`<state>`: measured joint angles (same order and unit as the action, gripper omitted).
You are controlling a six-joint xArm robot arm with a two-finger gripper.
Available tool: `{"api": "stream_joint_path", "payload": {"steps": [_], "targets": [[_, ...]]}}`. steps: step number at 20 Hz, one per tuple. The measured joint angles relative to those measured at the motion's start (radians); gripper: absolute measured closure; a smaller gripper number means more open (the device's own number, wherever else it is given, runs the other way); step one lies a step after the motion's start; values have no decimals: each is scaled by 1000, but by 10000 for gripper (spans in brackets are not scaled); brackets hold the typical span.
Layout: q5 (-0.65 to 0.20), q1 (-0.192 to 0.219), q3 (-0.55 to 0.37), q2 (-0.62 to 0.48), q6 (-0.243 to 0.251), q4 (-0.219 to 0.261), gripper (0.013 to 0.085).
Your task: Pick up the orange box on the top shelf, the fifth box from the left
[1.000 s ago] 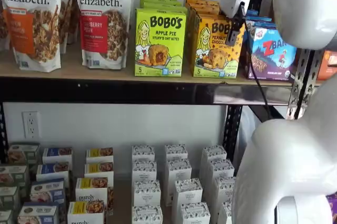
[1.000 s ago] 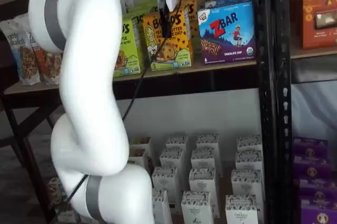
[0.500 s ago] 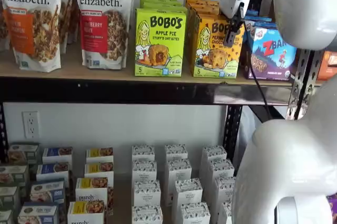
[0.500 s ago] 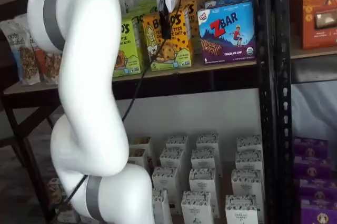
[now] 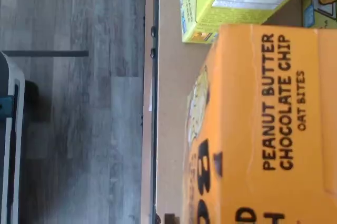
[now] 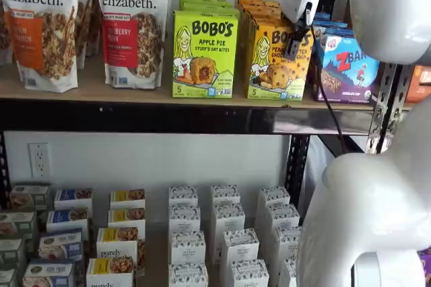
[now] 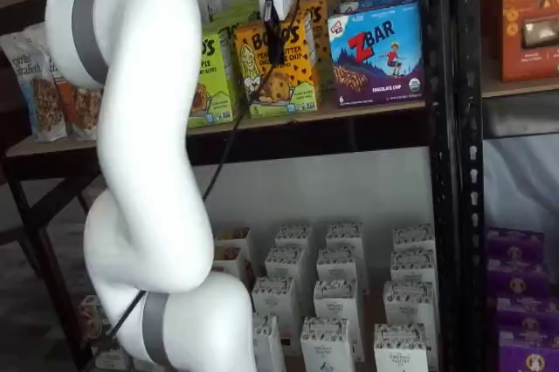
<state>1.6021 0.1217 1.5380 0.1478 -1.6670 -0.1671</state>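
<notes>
The orange box [image 6: 269, 65] stands upright on the top shelf [image 6: 135, 93], between a lime-green carton and a blue one; it also shows in a shelf view [image 7: 293, 75]. The wrist view is filled by the orange box [image 5: 274, 129], seen from close above with "PEANUT BUTTER CHOCOLATE CHIP" on its top. My gripper [image 6: 293, 43] hangs over the box's upper part, its white body above. One black finger [image 7: 275, 40] lies across the box's front face. The other finger is hidden, so I cannot tell whether the jaws are closed on the box.
A lime-green Bobo's carton [image 6: 204, 54] stands just left of the orange box, and a blue ZBar carton [image 6: 350, 68] just right. Granola bags [image 6: 131, 24] fill the shelf's left. A black upright [image 7: 445, 127] rises at the right. Small white cartons [image 6: 225, 233] crowd the lower shelf.
The black finger has drawn slightly closer in on the orange box's front face. The box's top seems to have shifted a touch. The arm has hardly moved.
</notes>
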Motion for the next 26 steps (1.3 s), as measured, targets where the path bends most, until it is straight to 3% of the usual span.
{"api": "stream_joint_path", "payload": {"steps": [21, 26], "targets": [[-7, 0, -19, 16, 2, -16, 410], [-8, -1, -22, 18, 3, -19, 530]]}}
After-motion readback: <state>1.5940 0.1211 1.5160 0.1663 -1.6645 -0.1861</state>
